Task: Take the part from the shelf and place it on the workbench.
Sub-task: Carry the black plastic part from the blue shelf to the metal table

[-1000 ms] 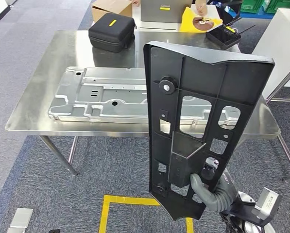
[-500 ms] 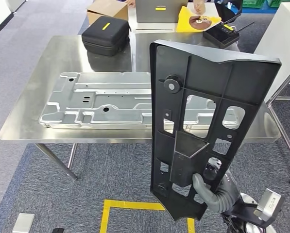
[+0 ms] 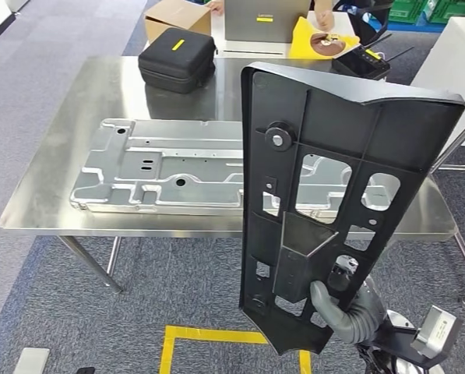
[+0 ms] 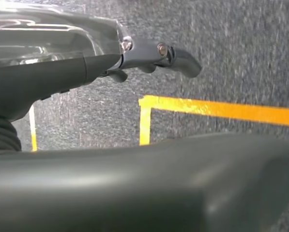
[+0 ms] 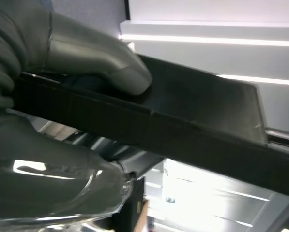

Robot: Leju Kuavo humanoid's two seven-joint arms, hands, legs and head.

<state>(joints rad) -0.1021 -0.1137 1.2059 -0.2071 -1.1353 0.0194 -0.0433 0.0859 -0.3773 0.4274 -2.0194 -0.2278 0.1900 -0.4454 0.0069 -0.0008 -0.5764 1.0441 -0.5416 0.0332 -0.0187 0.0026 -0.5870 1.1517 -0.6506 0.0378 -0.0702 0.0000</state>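
Black ribbed plastic, a flat panel with cut-out windows (image 3: 312,195), stands upright right in front of you, its lower end clamped in the right robot hand (image 3: 336,308), grey thumb on one face and fingers behind. The left robot hand (image 4: 146,53) hangs over grey carpet and yellow floor tape (image 4: 216,107), fingers loosely extended, gripping nothing. Beyond the panel you see the stainless-steel worktop (image 3: 59,164) carrying a long pressed silver metal plate (image 3: 159,167); farther still sits a black zipped case (image 3: 177,58).
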